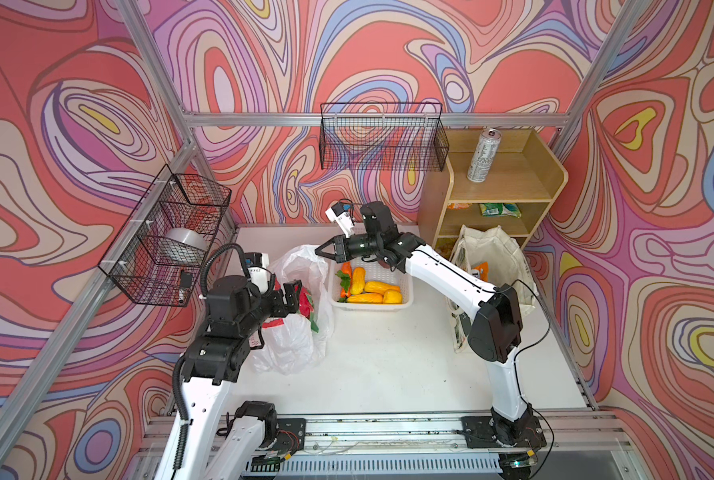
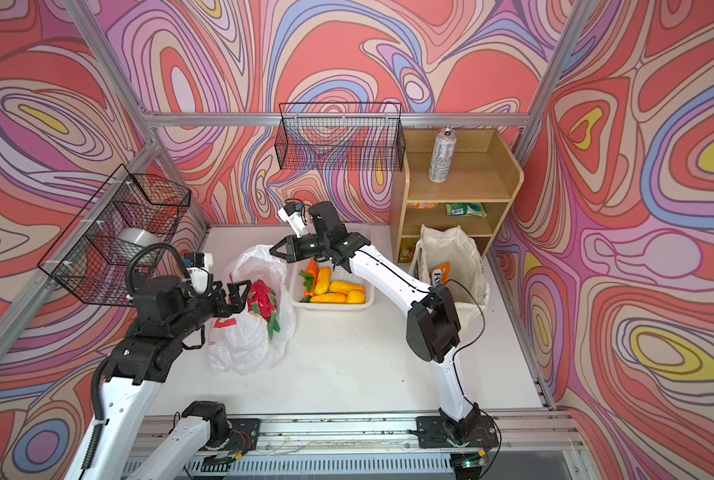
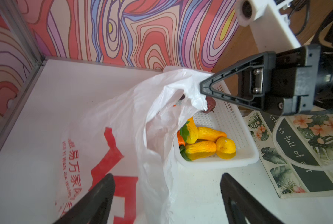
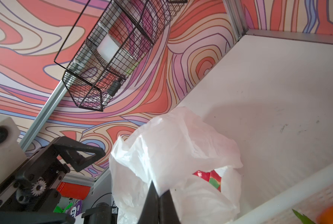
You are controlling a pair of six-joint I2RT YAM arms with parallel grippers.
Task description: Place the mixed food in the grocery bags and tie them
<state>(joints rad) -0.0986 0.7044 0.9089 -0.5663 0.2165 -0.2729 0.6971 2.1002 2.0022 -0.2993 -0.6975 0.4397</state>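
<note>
The white plastic grocery bag (image 1: 293, 345) (image 2: 243, 345) (image 3: 123, 124) (image 4: 181, 145) with red letters stands left of centre. A pink dragon fruit (image 2: 261, 299) (image 4: 206, 177) lies in its mouth. My right gripper (image 1: 320, 250) (image 2: 274, 250) (image 4: 158, 191) is shut on the bag's far rim and holds it up. Beside the near rim my left gripper (image 2: 237, 300) (image 3: 167, 184) stands open, holding nothing. Yellow fruits (image 1: 372, 291) (image 3: 206, 143) and a carrot (image 1: 346, 269) lie in a white lattice basket (image 1: 407, 293). The canvas tote (image 1: 499, 249) (image 2: 451, 245) stands at the right.
A wooden shelf (image 1: 548, 174) at the back right carries a silver can (image 1: 483, 156) and a green packet (image 1: 499, 209). Black wire baskets hang on the left wall (image 1: 168, 237) and the back wall (image 1: 382, 137). An orange packet (image 1: 480, 270) sits in the tote.
</note>
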